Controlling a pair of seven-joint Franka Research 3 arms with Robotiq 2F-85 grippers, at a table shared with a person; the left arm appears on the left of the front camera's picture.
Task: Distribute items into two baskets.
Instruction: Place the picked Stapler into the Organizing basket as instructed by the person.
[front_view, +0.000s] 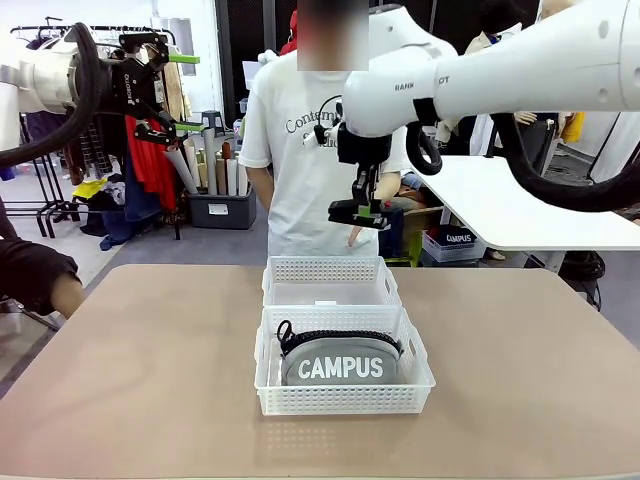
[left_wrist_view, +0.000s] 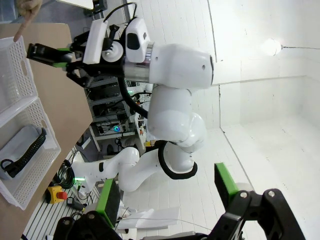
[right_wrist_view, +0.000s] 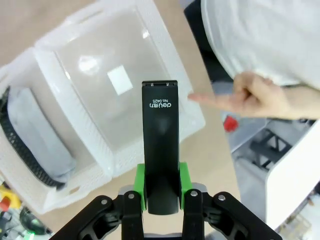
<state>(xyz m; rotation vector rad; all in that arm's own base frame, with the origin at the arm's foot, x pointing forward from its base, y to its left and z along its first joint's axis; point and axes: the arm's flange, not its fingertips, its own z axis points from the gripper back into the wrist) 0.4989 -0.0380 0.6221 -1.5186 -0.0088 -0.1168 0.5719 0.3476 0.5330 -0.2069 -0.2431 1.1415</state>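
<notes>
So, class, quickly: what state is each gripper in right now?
Left gripper: open, holding nothing.
Right gripper: shut on the black stapler, above the far basket.

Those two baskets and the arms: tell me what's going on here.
The right gripper holds a black stapler between its fingers, up in the air above the far basket, which holds nothing yet. The grey CAMPUS pouch already lies in the near basket. The left gripper is raised off to the side, open, holding nothing. A person stands at the far side of the table.
</notes>
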